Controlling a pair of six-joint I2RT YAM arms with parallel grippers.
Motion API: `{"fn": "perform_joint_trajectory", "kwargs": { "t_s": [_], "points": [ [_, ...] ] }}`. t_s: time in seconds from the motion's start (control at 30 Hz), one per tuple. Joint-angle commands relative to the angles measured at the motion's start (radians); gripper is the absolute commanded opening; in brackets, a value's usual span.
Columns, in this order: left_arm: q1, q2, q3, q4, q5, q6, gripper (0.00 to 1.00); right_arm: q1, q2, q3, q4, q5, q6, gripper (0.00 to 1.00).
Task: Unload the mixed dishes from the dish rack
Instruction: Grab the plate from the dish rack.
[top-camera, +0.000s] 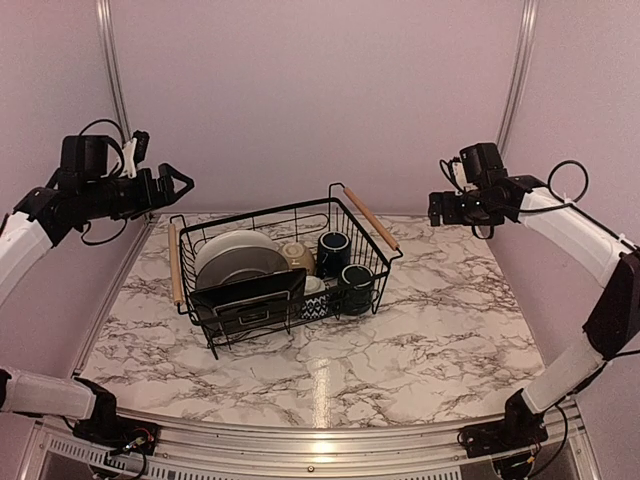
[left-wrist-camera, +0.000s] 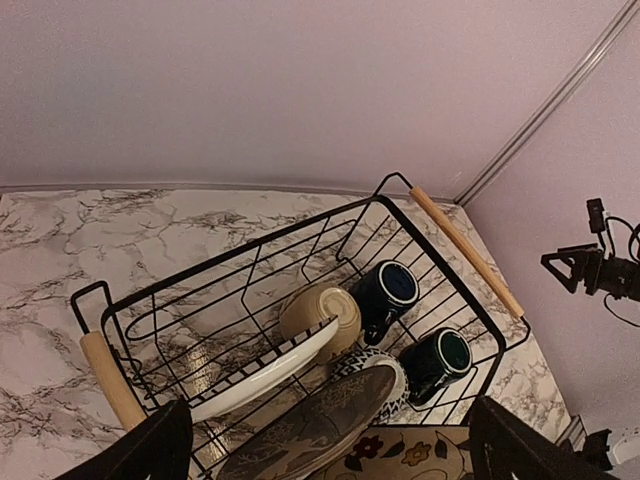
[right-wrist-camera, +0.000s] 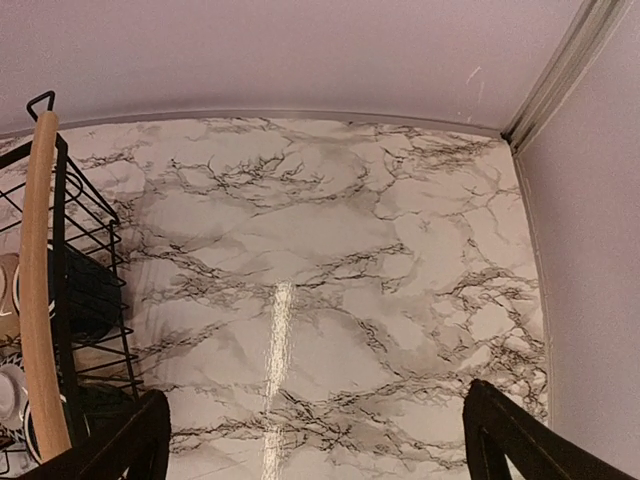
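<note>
Both jaws spread wide and empty, well above the bench (top-camera: 440, 330), which is glossy marble-look, white with grey veins. The dish rack (left-wrist-camera: 215, 310) is a rectangular black wire basket with a pale round wooden bar handle (top-camera: 371, 217) on each short side. It sits below the left jaws, and low and off to the side of the right jaws.

Contents:
- **Right under the left jaws:** plates on edge, namely a white round plate (left-wrist-camera: 270, 370), a grey patterned round plate (left-wrist-camera: 320, 425) and a square floral plate (left-wrist-camera: 400, 460).
- **Mid-rack:** a cream bowl (left-wrist-camera: 320, 312) and a zigzag-patterned bowl (left-wrist-camera: 375, 365).
- **Toward the right jaws:** two dark glossy mugs (left-wrist-camera: 388, 292) (left-wrist-camera: 438, 360).
</note>
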Motion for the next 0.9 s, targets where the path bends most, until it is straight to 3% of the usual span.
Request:
{"fn": "perform_joint_trajectory", "kwargs": {
  "t_s": [0.0, 0.2, 0.37, 0.87],
  "points": [
    [-0.093, -0.004, -0.029, -0.074, 0.071, 0.075, 0.99, 0.004, -0.052, -0.01, 0.093, -0.149, -0.033, 0.98],
    [-0.27, 0.037, -0.02, -0.179, 0.053, 0.194, 0.98, 0.009, -0.06, -0.012, 0.148, -0.269, -0.058, 0.99],
    [-0.376, 0.076, 0.001, -0.247, 0.003, 0.276, 0.95, 0.014, -0.079, -0.037, 0.187, -0.267, -0.052, 0.99],
    [-0.589, 0.28, 0.137, -0.425, -0.217, 0.416, 0.85, 0.014, -0.126, -0.077, 0.218, -0.248, -0.054, 0.99]
  ]
}}
